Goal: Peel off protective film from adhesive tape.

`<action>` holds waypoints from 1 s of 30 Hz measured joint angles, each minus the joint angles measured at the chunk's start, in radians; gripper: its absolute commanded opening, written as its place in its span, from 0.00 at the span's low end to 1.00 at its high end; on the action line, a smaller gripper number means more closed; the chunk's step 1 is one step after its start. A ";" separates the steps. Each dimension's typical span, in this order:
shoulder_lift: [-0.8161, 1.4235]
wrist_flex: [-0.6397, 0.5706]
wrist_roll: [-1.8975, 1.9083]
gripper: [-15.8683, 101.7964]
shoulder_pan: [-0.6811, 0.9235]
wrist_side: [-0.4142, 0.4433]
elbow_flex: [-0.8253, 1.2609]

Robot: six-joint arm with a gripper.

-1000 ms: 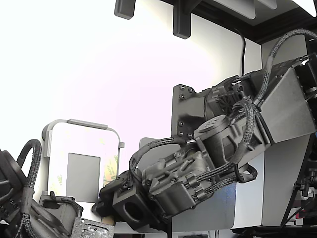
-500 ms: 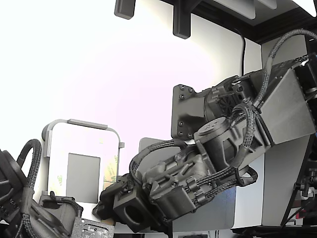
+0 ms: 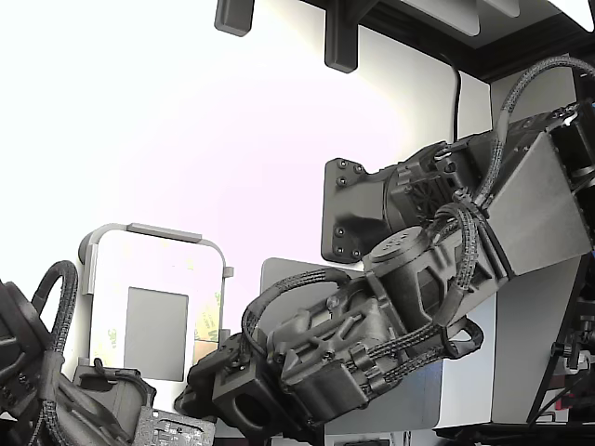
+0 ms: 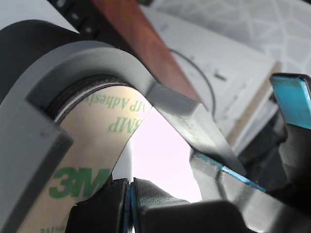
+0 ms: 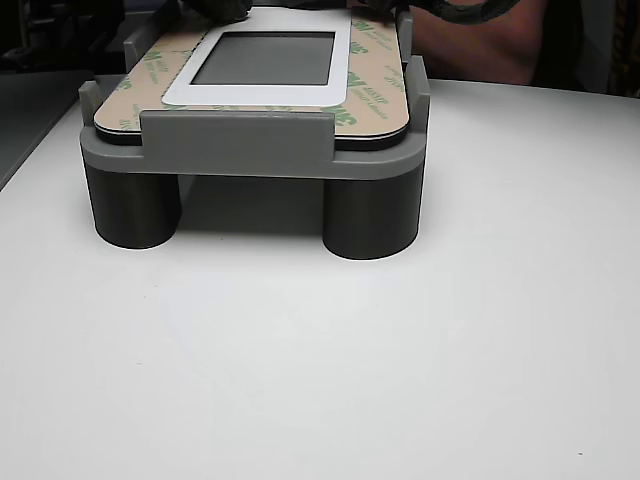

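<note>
Protective film (image 4: 92, 145), printed in green, lies flat in the grey fixture (image 4: 73, 63), beside the closed hand (image 4: 130, 204).

A plain white table (image 5: 400, 380) carries a grey fixture (image 5: 250, 150) that stands on round legs, two of which show in the other view. Near the table's far edge in that view, the fixture's raised rim frames a flat panel on top
</note>
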 measured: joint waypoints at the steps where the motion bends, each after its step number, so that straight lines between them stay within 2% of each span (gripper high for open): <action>1: 0.000 0.002 0.000 0.06 0.002 0.000 0.000; 30: -0.029 0.006 0.008 0.06 0.021 0.012 -0.034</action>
